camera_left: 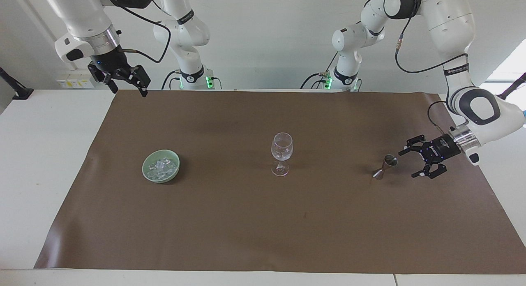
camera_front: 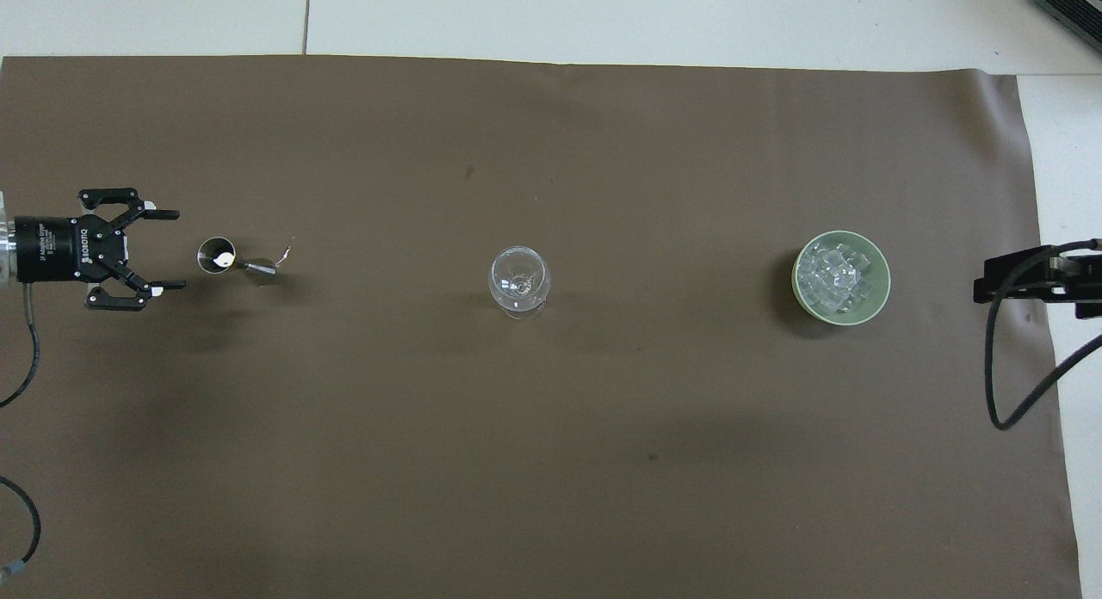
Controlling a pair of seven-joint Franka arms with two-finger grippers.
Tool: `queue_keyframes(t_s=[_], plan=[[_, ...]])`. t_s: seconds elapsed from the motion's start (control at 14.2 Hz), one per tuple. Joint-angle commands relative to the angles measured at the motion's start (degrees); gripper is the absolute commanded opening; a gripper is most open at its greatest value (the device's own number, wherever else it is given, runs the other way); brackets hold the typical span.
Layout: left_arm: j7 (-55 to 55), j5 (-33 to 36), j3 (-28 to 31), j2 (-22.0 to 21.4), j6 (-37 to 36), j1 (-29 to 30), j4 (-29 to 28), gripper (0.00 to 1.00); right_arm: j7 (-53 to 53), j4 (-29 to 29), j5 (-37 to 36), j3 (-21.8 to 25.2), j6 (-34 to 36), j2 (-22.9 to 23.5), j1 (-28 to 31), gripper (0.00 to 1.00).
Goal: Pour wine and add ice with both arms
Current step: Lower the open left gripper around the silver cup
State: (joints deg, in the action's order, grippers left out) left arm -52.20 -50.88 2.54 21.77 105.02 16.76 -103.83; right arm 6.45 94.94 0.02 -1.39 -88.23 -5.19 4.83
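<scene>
Nothing poured: wine glass (camera_left: 282, 153) empty, ice (camera_left: 161, 166) in green bowl (camera_left: 148, 174). Left gripper (camera_left: 412, 162), fingers apart, at jigger's (camera_left: 385, 166) 9 o'clock. Right gripper (camera_left: 125, 84) waits raised, fingers apart.

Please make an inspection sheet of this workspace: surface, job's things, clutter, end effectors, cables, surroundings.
Surface: brown mat on a white table.
Job's things: ice piled in a green bowl toward the right arm's end; empty wine glass upright at mid-mat; metal jigger toward the left arm's end.
Clutter: nothing seen.
End effectors: left end effector open, low beside the jigger, not touching; right end effector raised over the mat's side edge, waiting.
Cables: black cables along both arms.
Surroundings: white wall.
</scene>
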Motion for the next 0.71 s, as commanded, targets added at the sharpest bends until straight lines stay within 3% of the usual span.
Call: queue_keyframes(t_s=[0.0,0.64], plan=[[-1.84,-1.50,0.19,-0.68,2.29,-0.24,-1.37,1.00,-1.53,0.33,0.24,-0.19,0.61,-0.70,0.35,1.00],[-1.24,-5.46,0.10,-0.94,3.26,-0.50,-4.62,1.00,-1.53,0.33,0.24,-0.19,0.61,-0.79,0.35,1.00]])
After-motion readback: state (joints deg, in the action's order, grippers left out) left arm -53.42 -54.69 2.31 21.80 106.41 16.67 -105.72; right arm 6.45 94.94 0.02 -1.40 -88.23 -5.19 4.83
